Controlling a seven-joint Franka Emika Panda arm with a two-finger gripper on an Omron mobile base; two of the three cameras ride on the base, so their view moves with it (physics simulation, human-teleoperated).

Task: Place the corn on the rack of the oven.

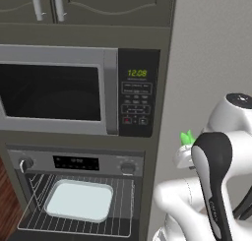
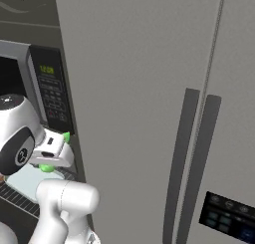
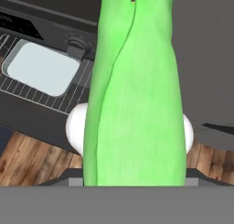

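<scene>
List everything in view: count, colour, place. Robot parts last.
corn: 1, bright green, in the gripper, right of the oven and above its level
oven: 1, dark grey, below the microwave, cavity open
rack: 1, silvery wire, slid out of the oven
tray: 1, pale, lying on the rack
microwave: 1, silver with dark window, green 12:08 clock, above the oven
cabinet doors: 2, grey-brown, above the microwave
fridge: 1, grey, two dark handles, right of the oven column
floor: wood-brown, below the oven
arm: 1, white with dark joints
gripper: 1, white, closed on the corn
</scene>
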